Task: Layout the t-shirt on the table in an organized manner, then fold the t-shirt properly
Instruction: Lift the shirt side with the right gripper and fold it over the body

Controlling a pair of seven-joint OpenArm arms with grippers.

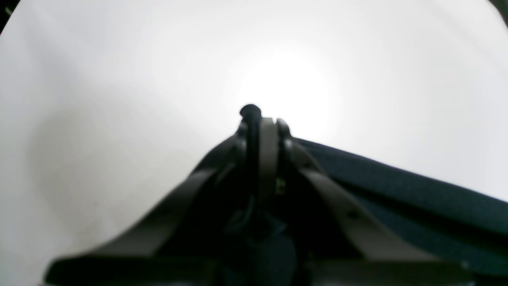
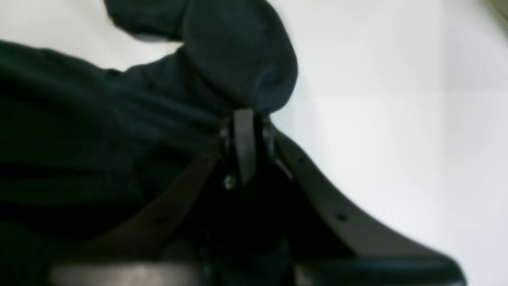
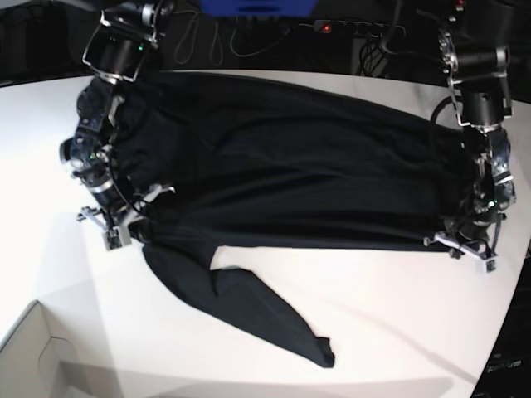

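My left gripper (image 1: 260, 119) has its two grey fingers (image 1: 268, 143) pressed together on a dark rolled bit of the plain black long-sleeved t-shirt (image 3: 282, 166), whose hem edge runs away from my fingertips to the right in the left wrist view, over the smooth white tabletop with the curved edge (image 1: 119, 99). My right gripper (image 2: 247, 119) is likewise clamped tight on the soft thin fabric: a rounded bulge of black cloth (image 2: 238, 55) swells just above the tips, and the rest of the garment drapes away to the left in the right wrist view, with bare white table (image 2: 397, 119) to the right. From the base view, the t-shirt lies stretched across the middle of the table (image 3: 398, 323) between my two arms, its body broad and mostly flat with long shallow creases. My right gripper (image 3: 116, 228) pinches it at that view's left end and my left gripper (image 3: 469, 247) at that view's right end. One part of the shirt trails away from the body toward the near edge, lying slantwise and ending in a rounded tip (image 3: 319, 352). A pale cardboard box corner (image 3: 41, 356) sits at the lower left of the base view, apart from the shirt.
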